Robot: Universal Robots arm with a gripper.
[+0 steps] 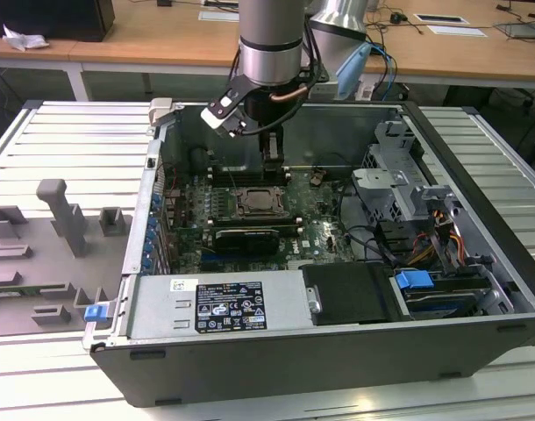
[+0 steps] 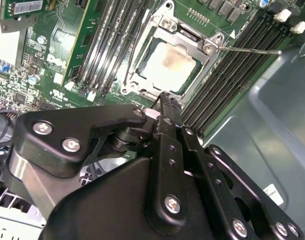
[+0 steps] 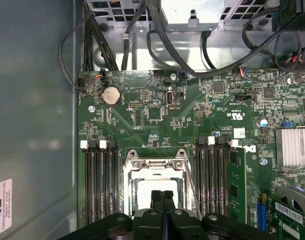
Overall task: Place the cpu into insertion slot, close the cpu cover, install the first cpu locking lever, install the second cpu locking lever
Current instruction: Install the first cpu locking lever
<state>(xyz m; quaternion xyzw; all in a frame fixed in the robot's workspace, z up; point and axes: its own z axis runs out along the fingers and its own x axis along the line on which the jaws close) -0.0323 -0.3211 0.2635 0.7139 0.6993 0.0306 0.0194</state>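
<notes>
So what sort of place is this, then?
Probably a robotics lab or test workshop: a robot arm hangs over an open computer case on a slatted metal bench, with office desks behind.

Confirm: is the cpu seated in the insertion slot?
Yes, the second wrist view shows the pale cpu lying flat inside the metal rim of the insertion slot.

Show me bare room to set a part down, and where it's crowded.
Free: ribbed table at the exterior view's right of the case. Crowded: the insertion slot between memory slots, gripper right at it; cables by the drive cage.
</notes>
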